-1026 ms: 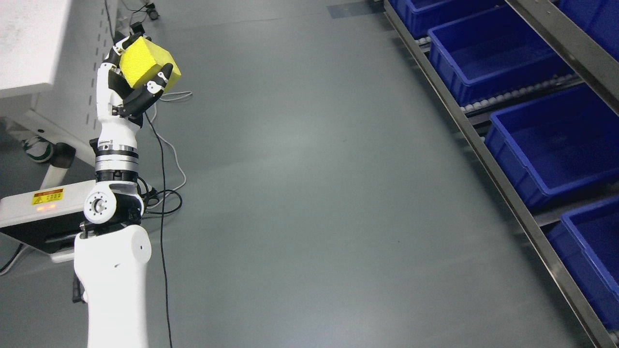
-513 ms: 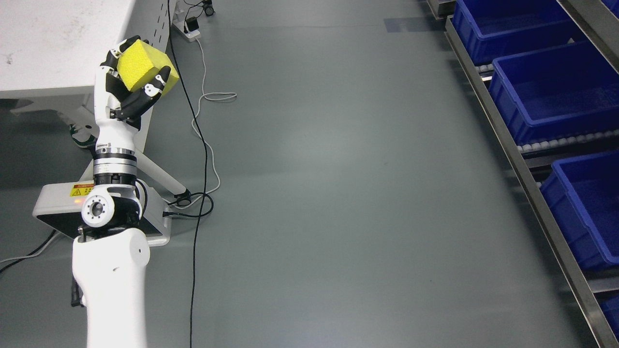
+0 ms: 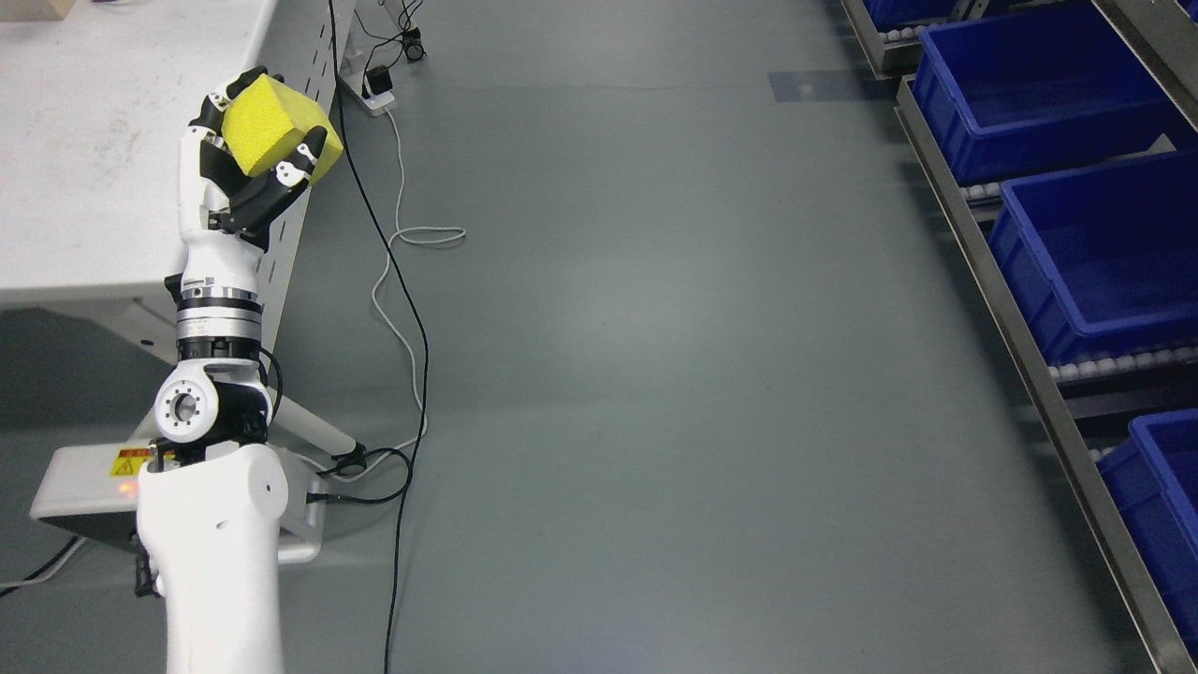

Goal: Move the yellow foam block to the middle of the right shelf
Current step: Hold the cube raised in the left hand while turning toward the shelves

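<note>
Beside the white surface (image 3: 84, 187), the robot's left arm stands raised, its left hand (image 3: 245, 168) curled around the yellow foam block (image 3: 267, 126), well apart from the blue bins (image 3: 1076, 225).

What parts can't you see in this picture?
Head view only:
- Right arm: outside the picture.
- Yellow foam block: its underside is covered by the left robot hand.
- Shelf: cut off by the right edge, so its levels are unclear.
- Yellow warning label: too small to read.
</note>
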